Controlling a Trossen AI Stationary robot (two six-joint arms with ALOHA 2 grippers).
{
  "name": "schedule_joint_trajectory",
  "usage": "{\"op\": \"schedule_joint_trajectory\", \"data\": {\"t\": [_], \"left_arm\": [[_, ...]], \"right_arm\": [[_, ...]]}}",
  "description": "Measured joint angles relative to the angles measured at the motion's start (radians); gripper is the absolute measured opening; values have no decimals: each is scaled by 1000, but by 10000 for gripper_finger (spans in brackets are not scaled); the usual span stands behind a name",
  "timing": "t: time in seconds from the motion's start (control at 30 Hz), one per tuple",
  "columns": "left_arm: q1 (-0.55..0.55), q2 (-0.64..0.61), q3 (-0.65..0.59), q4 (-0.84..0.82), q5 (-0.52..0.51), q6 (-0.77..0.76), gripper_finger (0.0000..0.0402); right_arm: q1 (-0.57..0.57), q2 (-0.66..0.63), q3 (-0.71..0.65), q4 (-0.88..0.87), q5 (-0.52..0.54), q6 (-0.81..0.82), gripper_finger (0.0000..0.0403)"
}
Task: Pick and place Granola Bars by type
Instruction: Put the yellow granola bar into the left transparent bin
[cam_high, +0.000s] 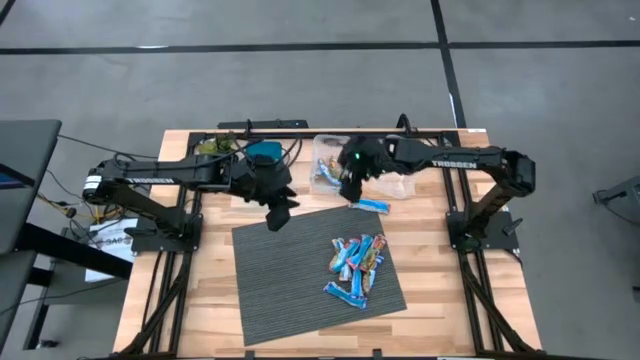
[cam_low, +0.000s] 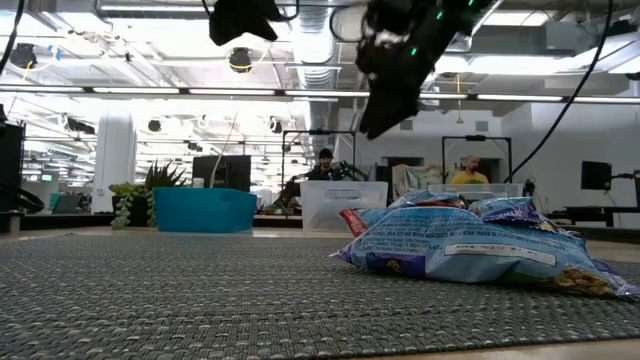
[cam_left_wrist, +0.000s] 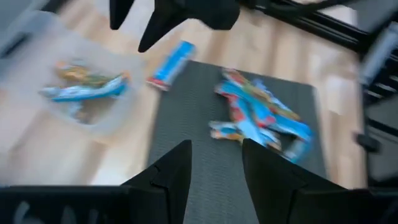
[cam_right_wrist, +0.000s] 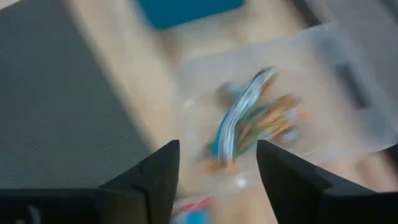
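Fingers of the right gripper (cam_right_wrist: 217, 168) are spread above the tub (cam_right_wrist: 323, 93); retreat straight up, then seek the pile (cam_high: 356, 266) at five o'clock.

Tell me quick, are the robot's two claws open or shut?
Left gripper: open, holding nothing, above the grey mat.
Right gripper: open, empty, over the clear tub with granola bars inside.

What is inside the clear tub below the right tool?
The clear tub holds a few granola bars, blue-white and orange ones lying together. How many cannot be told, since they overlap and any lower ones are covered.
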Motion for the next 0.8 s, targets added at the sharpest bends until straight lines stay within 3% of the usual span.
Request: {"op": "schedule_joint_trajectory", "data": {"t": [0.2, 0.37, 0.8], "left_arm": [[-13, 0, 0, -72, 90, 36, 135], [-68, -1, -45, -83, 97, 97, 135], [-263, -3, -197, 62, 98, 163, 135]], "right_arm": [[176, -23, 0, -103, 24, 210, 216], [310, 59, 30, -126, 77, 355, 200], [348, 422, 408, -494, 87, 579, 169]]}}
